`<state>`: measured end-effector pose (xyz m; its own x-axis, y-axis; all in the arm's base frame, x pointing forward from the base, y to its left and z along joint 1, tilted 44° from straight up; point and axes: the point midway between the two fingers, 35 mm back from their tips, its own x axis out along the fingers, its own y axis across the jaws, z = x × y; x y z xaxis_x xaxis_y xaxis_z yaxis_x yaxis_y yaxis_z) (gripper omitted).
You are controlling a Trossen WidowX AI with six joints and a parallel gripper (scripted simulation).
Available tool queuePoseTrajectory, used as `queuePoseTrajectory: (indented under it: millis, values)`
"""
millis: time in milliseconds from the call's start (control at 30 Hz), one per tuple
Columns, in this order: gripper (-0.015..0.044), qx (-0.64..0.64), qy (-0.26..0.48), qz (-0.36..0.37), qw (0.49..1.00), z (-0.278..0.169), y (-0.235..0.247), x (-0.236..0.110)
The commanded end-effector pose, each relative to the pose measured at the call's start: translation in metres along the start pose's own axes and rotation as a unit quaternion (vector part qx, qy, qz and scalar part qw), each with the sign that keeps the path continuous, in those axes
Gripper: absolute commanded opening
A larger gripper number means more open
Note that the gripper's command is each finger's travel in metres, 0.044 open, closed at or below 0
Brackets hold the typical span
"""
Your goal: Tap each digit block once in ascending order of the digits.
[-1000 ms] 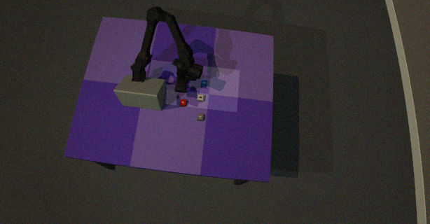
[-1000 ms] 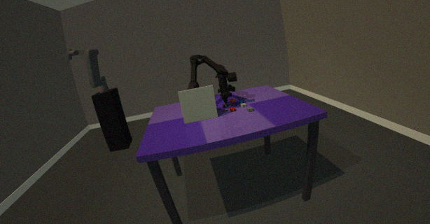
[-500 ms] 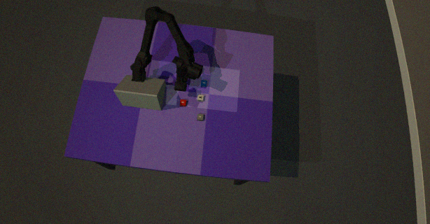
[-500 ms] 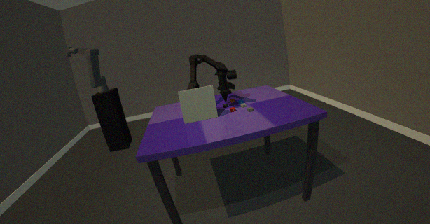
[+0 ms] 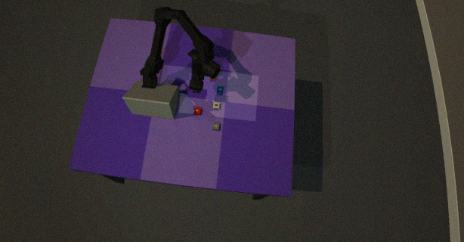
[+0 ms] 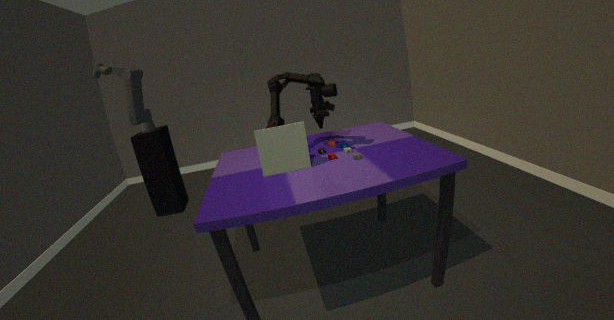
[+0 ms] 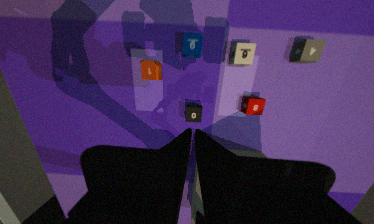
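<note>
Six small digit blocks lie on the purple table [image 5: 181, 162] [image 6: 280, 194]. The wrist view shows a black block [image 7: 193, 112] marked 0, an orange one [image 7: 151, 70] marked 1, a blue one [image 7: 190, 44], a white one [image 7: 242, 53], a grey one [image 7: 306, 50] marked 4 and a red one [image 7: 252, 105]. My gripper [image 7: 193, 133] [image 5: 196, 90] [image 6: 320, 124] is shut with nothing between its tips. It hangs above the table, with the black block [image 6: 322, 150] just beyond the fingertips on the table top. In the top view the gripper hides the black block.
A grey box [image 5: 151, 101] [image 6: 282, 149] stands at the arm's base, left of the blocks. The orange [image 5: 213, 79], blue [image 5: 220, 90], white [image 5: 216, 105], red [image 5: 197, 111] and grey [image 5: 216, 126] blocks lie close together. A dark pedestal [image 6: 159, 169] stands on the floor at the left.
</note>
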<state>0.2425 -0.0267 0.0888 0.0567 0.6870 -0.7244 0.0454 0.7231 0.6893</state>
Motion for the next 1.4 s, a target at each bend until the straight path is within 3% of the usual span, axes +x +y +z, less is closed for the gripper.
queuePoseTrajectory:
  millis: [0,133,300,500,1367]
  values:
    - [0.002,-0.007,-0.002,-0.002,1.0,0.031,0.031,-0.004]
    - [0.002,-0.009,-0.003,0.003,1.0,0.063,0.077,-0.002]
    - [0.002,-0.009,-0.003,0.004,1.0,0.064,0.08,0.001]
    - [0.002,-0.01,-0.003,0.005,1.0,0.065,0.081,0.076]
    - [0.002,-0.01,-0.003,0.006,1.0,0.064,0.082,0.109]
